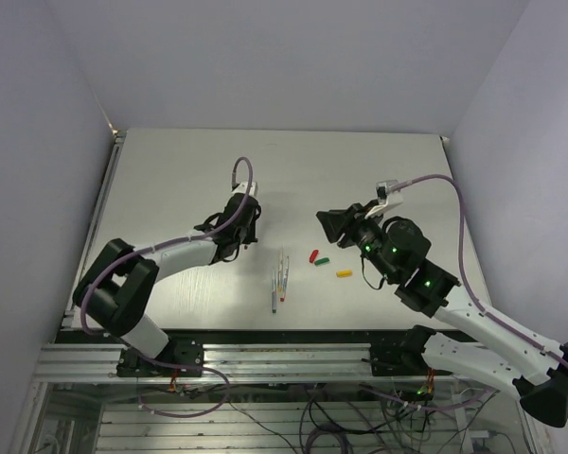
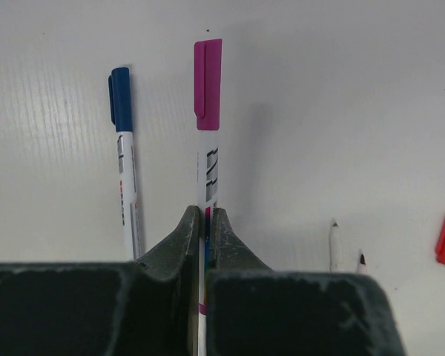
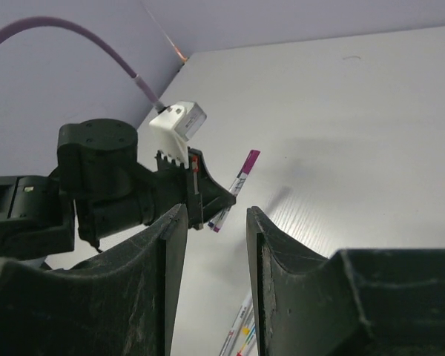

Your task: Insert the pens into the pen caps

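Observation:
My left gripper (image 2: 205, 212) is shut on a white pen (image 2: 208, 167) that wears the magenta cap (image 2: 208, 83), held off the table. A second pen with the dark blue cap (image 2: 121, 96) lies on the table just left of it. Two uncapped pen tips (image 2: 334, 241) show at lower right. In the top view the left gripper (image 1: 248, 227) is left of centre and my right gripper (image 1: 328, 219) faces it, open and empty. Loose pens (image 1: 280, 282) lie near the front, with the red (image 1: 312, 255), green (image 1: 322, 262) and yellow (image 1: 344, 273) caps beside them.
The right wrist view looks between its open fingers (image 3: 174, 245) at the left gripper (image 3: 221, 194) and the magenta-capped pen (image 3: 246, 165). The white table (image 1: 170, 170) is walled on three sides. The metal frame (image 1: 265, 355) runs along the near edge.

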